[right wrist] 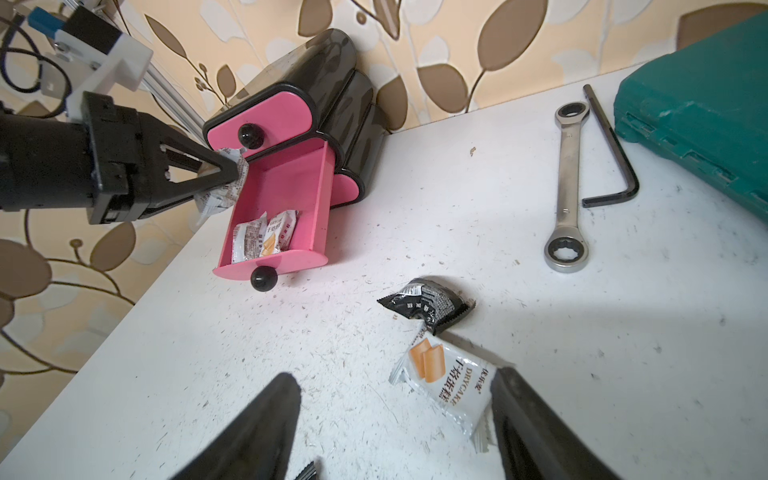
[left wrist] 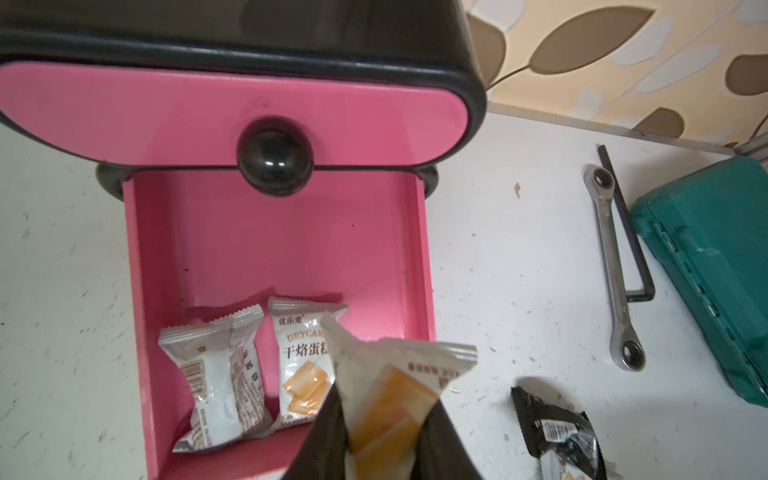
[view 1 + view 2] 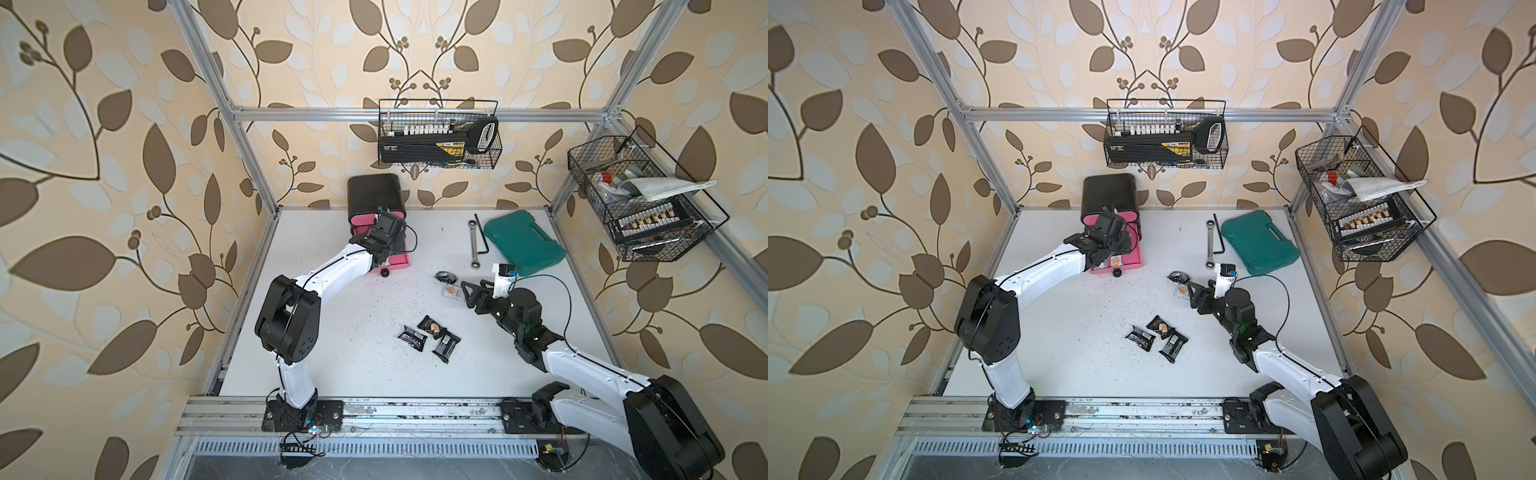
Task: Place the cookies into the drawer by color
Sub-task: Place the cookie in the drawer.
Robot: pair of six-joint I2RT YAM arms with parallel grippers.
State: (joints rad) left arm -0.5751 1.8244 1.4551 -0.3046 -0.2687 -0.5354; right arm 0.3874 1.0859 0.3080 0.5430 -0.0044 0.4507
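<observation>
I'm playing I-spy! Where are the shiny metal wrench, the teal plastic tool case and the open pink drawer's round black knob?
Shiny metal wrench (image 1: 568, 183): right wrist view, mid-handle.
Teal plastic tool case (image 3: 524, 243): a top view, lid.
Round black knob (image 1: 263, 278): right wrist view, front.

By the right gripper (image 1: 395, 380), a white packet (image 1: 446, 384) reads "DRYCAKE", 干焙蛋糕 and 优乐麦. Just past the left gripper (image 2: 382, 411), a second white packet (image 2: 305, 361) in the drawer (image 2: 419, 257) shows the same words, its "DRYCAK" cut short by the held packet (image 2: 415, 361). The print on the black packet (image 1: 426, 303) is too small to read.
</observation>
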